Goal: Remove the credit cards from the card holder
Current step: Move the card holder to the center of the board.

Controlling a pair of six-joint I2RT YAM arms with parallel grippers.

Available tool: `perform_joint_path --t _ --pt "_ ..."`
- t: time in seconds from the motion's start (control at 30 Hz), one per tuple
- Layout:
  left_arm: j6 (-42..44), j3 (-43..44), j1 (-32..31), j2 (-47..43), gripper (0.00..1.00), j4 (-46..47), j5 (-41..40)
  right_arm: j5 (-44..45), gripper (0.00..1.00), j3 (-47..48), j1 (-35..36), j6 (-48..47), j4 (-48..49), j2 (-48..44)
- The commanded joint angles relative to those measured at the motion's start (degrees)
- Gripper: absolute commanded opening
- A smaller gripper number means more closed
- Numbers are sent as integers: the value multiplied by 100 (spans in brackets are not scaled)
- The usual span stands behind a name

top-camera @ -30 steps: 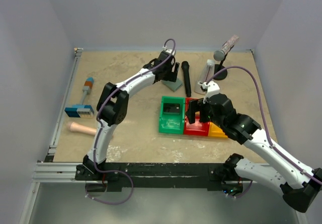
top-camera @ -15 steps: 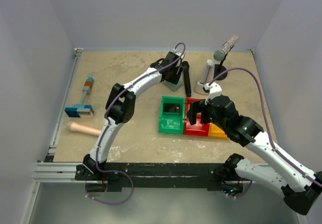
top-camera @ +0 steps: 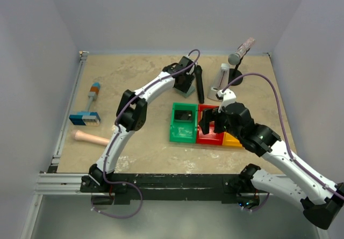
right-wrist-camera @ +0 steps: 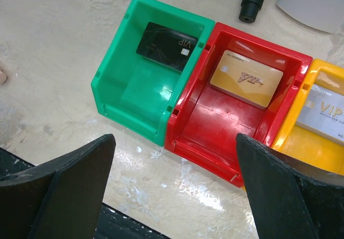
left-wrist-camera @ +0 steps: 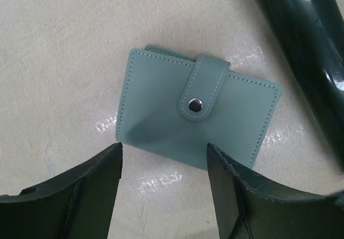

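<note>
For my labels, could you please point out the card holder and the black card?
card holder (left-wrist-camera: 194, 104), left wrist view, on its snap button.
black card (right-wrist-camera: 166, 45), right wrist view, on its middle.

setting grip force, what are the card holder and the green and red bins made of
Card holder: likely leather or faux leather, matte; stitched edges, metal snap. Green bin and red bin: glossy moulded plastic, judging by glare on their walls.

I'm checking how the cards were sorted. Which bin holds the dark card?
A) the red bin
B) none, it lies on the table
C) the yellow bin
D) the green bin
D: in the right wrist view the dark card lies flat inside the green bin, while the tan-orange card sits in the red bin beside it.
</note>
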Motion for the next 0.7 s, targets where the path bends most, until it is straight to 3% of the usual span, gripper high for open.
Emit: perform_joint_path --t 0.0,0.27,0.67 --pt "172 99 39 12 67 -285 -192 -44 99 -17 -10 87 91 -95" --pt "14 -216 425 -129 64 -451 -245 -26 99 -52 -10 105 74 -148" --pt "-355 -1868 961 -1042 62 -57 -395 -9 99 -61 -1 157 65 -130"
